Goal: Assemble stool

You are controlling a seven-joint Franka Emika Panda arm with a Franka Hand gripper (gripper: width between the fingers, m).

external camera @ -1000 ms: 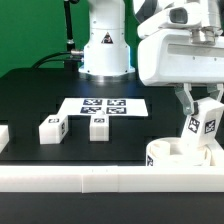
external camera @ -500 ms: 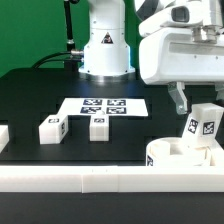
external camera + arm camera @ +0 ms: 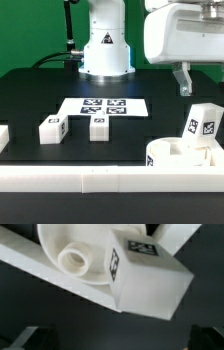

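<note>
A loose leg (image 3: 50,128) and a second leg (image 3: 97,126) wait on the surface (image 3: 30,100) at eight o'clock, with the marker board (image 3: 103,106) behind. At four o'clock the seat (image 3: 180,156) sits against the rail (image 3: 70,180), seemingly braced, a third leg (image 3: 203,122) upright on it. At twelve o'clock above it the gripper (image 3: 203,88) hangs wide and empty; nothing obstructs.

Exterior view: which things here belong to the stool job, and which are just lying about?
Job: round seat, upright leg on it, loose leg, second loose leg.
Lying about: marker board, white border rail.
</note>
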